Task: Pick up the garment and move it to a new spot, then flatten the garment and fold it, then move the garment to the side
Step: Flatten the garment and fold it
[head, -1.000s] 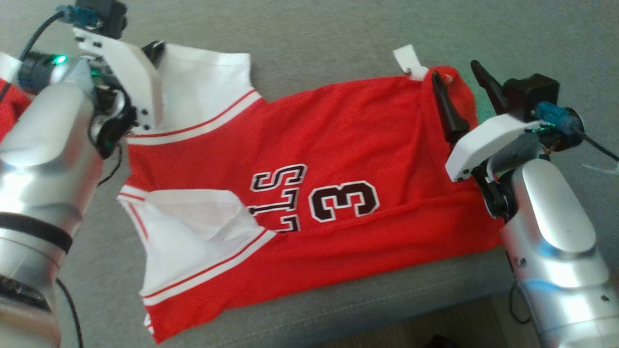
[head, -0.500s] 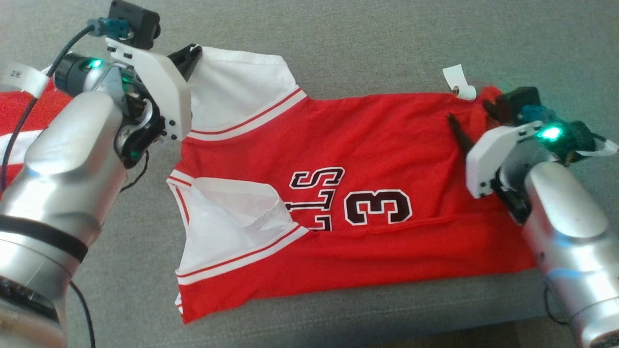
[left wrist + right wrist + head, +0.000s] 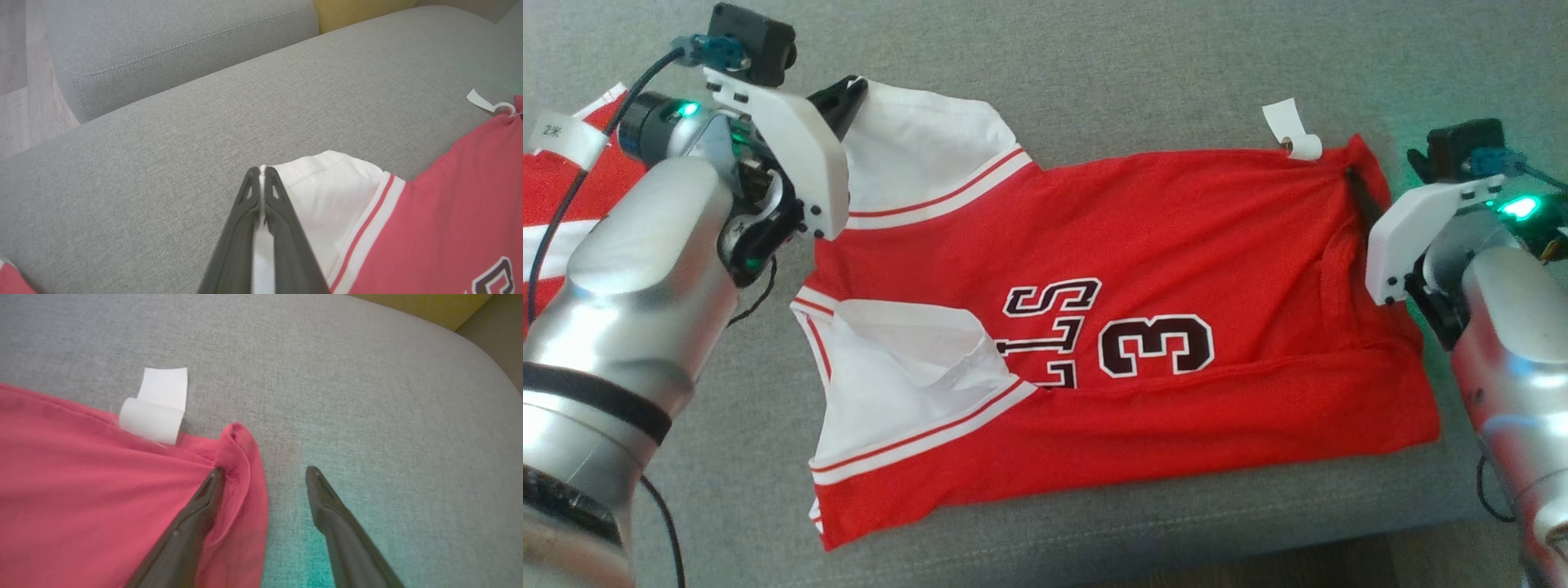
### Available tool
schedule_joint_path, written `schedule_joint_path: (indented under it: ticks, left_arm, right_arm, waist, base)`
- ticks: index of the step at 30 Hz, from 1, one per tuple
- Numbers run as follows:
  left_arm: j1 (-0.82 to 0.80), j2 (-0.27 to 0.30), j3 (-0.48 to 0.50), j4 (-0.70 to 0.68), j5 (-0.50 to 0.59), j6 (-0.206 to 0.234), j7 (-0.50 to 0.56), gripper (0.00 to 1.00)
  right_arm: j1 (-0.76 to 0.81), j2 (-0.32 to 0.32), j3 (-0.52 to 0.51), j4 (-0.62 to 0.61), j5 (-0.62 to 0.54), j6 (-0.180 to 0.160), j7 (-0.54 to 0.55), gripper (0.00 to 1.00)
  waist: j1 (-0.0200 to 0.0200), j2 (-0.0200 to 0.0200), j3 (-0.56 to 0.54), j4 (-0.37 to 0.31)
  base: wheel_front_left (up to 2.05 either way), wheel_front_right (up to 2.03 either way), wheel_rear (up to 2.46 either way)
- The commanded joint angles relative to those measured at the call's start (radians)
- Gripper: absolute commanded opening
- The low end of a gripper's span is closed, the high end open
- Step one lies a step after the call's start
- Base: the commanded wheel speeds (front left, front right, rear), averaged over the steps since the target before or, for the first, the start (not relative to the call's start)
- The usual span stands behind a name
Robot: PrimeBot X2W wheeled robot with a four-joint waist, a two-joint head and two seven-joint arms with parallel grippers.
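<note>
Centrally: garment (image 3: 1176, 245), a red jersey with white sleeves, black-and-white lettering and a "3", spread mostly flat across the middle of the head view. Printed side up, sleeve end toward the left of the frame, hem end toward the right, one long crease along the lower part.

Upper white sleeve (image 3: 923, 147) at upper left, its corner caught in the left tool. Lower white sleeve (image 3: 890, 384) at lower left, rumpled, lying on the cushion. Paper tag (image 3: 1290, 135), white and curled, at the upper right corner of the garment, touching the hem.

Left tool (image 3: 261, 169): upper left of the head view, fingers pressed together, pinching the edge of the upper white sleeve, a thin strip of white cloth between them in the left wrist view.

Right tool (image 3: 265, 469): right edge of the head view, fingers spread wide. One finger (image 3: 196, 514) on the red cloth at the bunched hem corner, the other over bare cushion just beside the garment's edge.

Underneath: sofa cushion (image 3: 1094, 65), grey woven fabric.

Further out: red-and-white cloth (image 3: 556, 188) at the far left edge of the head view. Wooden floor (image 3: 20, 81) at the left of the left wrist view, yellow surface (image 3: 359, 10) at its top.
</note>
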Motion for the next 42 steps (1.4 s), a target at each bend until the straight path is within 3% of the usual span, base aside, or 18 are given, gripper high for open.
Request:
schedule_joint_path:
  ticks: [1, 22, 23, 24, 25, 35, 38, 42]
  left_arm:
    - [-0.071, 0.038, 0.028, -0.013, -0.014, 0.001, -0.009, 0.00]
    - [-0.120, 0.034, -0.032, 0.006, -0.052, 0.001, -0.038, 0.00]
    - [-0.122, 0.034, -0.034, 0.008, -0.054, 0.001, -0.040, 0.00]
    - [-0.123, 0.034, -0.037, 0.010, -0.055, 0.001, -0.041, 0.00]
    - [-0.125, 0.033, -0.040, 0.013, -0.057, 0.001, -0.043, 0.00]
    - [-0.140, 0.032, -0.033, 0.084, -0.067, 0.015, -0.113, 0.00]
    - [-0.152, 0.030, -0.026, 0.108, -0.063, 0.031, -0.140, 0.00]
    - [-0.171, 0.018, -0.019, 0.135, -0.056, 0.050, -0.186, 0.00]
  right_arm:
    - [-0.038, -0.001, -0.002, 0.002, -0.014, -0.001, -0.018, 1.00]
    - [-0.159, 0.011, -0.006, 0.180, 0.053, -0.001, -0.084, 1.00]
    - [-0.163, 0.012, -0.004, 0.189, 0.060, -0.001, -0.079, 0.56]
    - [-0.167, 0.013, -0.002, 0.197, 0.069, -0.001, -0.075, 0.18]
    - [-0.170, 0.014, 0.002, 0.204, 0.077, -0.001, -0.070, 0.00]
    - [-0.176, -0.026, 0.059, 0.209, 0.148, -0.001, -0.146, 0.00]
    - [-0.188, -0.059, 0.095, 0.206, 0.098, -0.001, -0.201, 0.00]
    - [-0.206, -0.052, 0.081, 0.208, 0.097, -0.001, -0.277, 0.00]
  waist:
    - [0.0000, 0.0000, 0.006, 0.003]
    - [0.0000, 0.0000, 0.055, 0.043]
    - [0.0000, 0.0000, 0.057, 0.043]
    - [0.0000, 0.0000, 0.058, 0.044]
    - [0.0000, 0.0000, 0.058, 0.044]
    - [0.0000, 0.0000, 0.035, 0.035]
    - [0.0000, 0.0000, 0.035, 0.033]
    - [0.0000, 0.0000, 0.035, 0.031]
  base:
    - [0.00, 0.00, 0.00]
    - [0.00, 0.00, 0.00]
    - [0.00, 0.00, 0.00]
    - [0.00, 0.00, 0.00]
    - [0.00, 0.00, 0.00]
    - [0.00, 0.00, 0.00]
    - [0.00, 0.00, 0.00]
    - [0.00, 0.00, 0.00]
